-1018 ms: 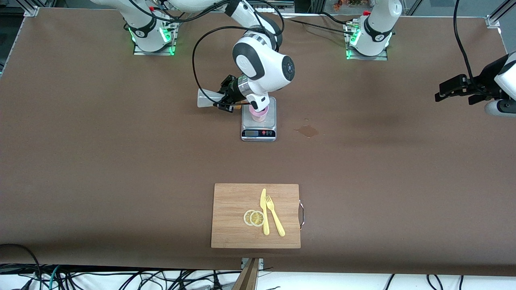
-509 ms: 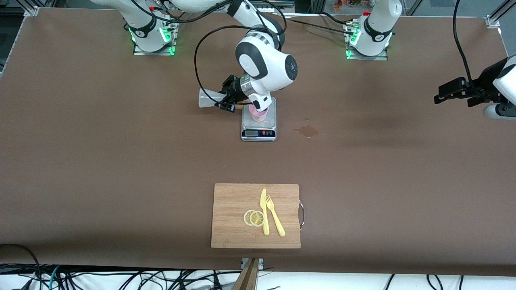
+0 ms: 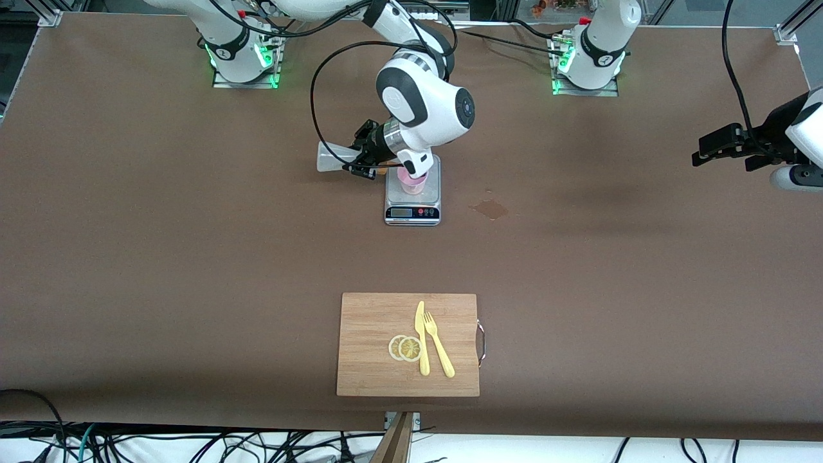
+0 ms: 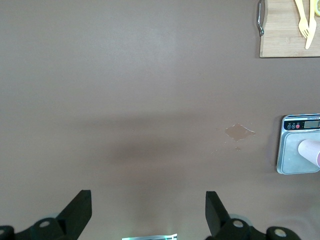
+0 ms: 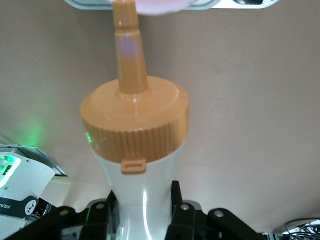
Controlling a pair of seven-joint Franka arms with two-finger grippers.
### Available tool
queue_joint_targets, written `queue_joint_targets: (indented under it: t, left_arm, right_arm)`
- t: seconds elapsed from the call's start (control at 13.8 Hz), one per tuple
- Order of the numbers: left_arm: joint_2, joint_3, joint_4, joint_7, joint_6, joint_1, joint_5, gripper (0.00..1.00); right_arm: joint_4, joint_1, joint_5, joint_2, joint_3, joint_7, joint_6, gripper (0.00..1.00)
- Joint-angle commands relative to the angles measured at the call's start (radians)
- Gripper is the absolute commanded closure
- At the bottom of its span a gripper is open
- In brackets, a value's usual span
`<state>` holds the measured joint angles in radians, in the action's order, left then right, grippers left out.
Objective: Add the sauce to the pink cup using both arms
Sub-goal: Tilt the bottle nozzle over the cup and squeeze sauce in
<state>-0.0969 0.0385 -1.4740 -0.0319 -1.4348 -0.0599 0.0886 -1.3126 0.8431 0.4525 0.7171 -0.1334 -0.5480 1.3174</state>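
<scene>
The pink cup stands on a small steel kitchen scale in the middle of the table, partly hidden by the right arm's wrist. My right gripper is shut on the whitish squeeze bottle and holds it tipped on its side beside the scale. In the right wrist view the fingers clamp the bottle's body, and the orange nozzle points to the cup's rim. No stream of sauce shows. My left gripper is open and empty, waiting high over the left arm's end of the table.
A brownish wet stain lies on the table beside the scale toward the left arm's end; it also shows in the left wrist view. A wooden cutting board with a yellow knife, a fork and lemon slices lies nearer the front camera.
The right arm's wrist has shifted slightly toward the cup with the bottle, then held still. The left gripper has barely moved.
</scene>
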Motion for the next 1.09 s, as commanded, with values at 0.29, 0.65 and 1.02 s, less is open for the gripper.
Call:
queue_joint_targets:
  t: [0.29,0.65,1.02]
  left_arm:
    - [-0.012,0.0,0.029,-0.01,0.01,0.002,0.0,0.0]
    - [-0.012,0.0,0.029,-0.008,0.01,0.002,0.0,0.0]
    - [-0.012,0.0,0.029,-0.008,0.01,0.003,0.0,0.0]
  right_arm:
    - [0.104,0.031,0.052,0.053,0.008,-0.009,-0.084,0.87]
    - [0.101,0.008,-0.013,0.042,0.012,-0.006,-0.052,0.86]
    - [0.078,-0.14,-0.291,-0.077,0.06,-0.064,0.019,0.86]
